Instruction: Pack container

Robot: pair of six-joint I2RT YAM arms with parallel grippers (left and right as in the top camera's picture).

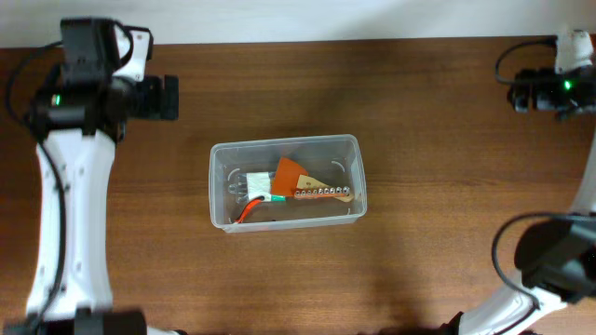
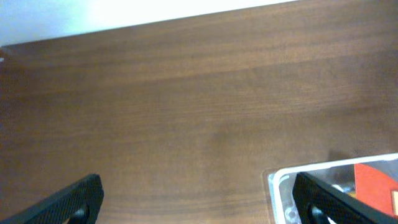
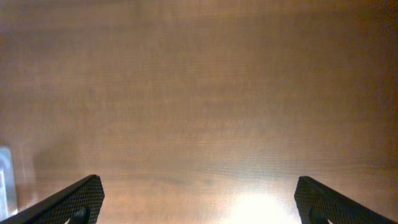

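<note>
The clear plastic container (image 1: 349, 149) sits at the middle of the wooden table. Inside it lie an orange triangular piece (image 1: 291, 173), a tan strip with a row of metal bits (image 1: 324, 193), a white and green tool (image 1: 261, 189) and a red cable (image 1: 247, 212). The container's corner also shows in the left wrist view (image 2: 277, 180), with the orange piece (image 2: 373, 186) inside. My left gripper (image 2: 199, 202) is open and empty over bare wood, left of the container. My right gripper (image 3: 199, 202) is open and empty over bare wood; a sliver of the container's edge (image 3: 5, 180) shows at far left.
The left arm (image 1: 70, 186) runs down the table's left side, its wrist at the back left. The right arm (image 1: 559, 84) is at the back right corner, its base at the front right. The table's back edge meets a pale wall (image 1: 326, 19).
</note>
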